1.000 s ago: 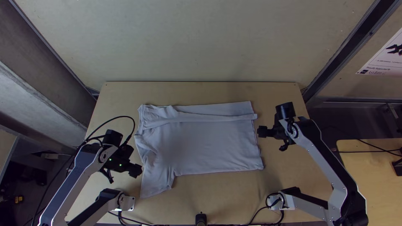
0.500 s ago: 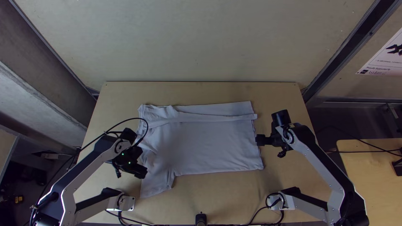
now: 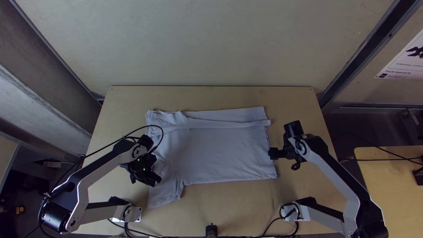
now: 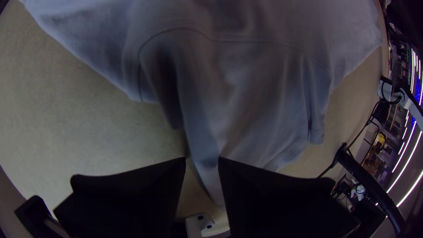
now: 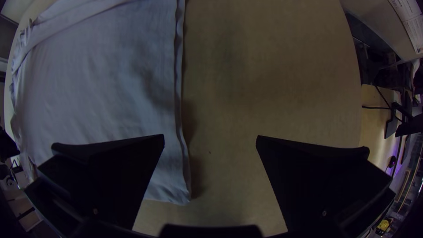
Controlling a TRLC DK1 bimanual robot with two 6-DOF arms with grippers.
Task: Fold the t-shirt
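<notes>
Lying partly beneath left claw (image 3: 155,181) and right claw (image 3: 272,154): the t-shirt (image 3: 216,154).

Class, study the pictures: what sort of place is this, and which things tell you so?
Probably a robotics workshop or lab: two silver-grey and black jointed robot arms stand at a light wooden table, a grey-white cloth t-shirt lies there, and a white printed poster hangs alongside.

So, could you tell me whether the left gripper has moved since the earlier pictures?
Yes, in the top view the left gripper has moved slightly right and lower, towards the t-shirt's left edge.
</notes>
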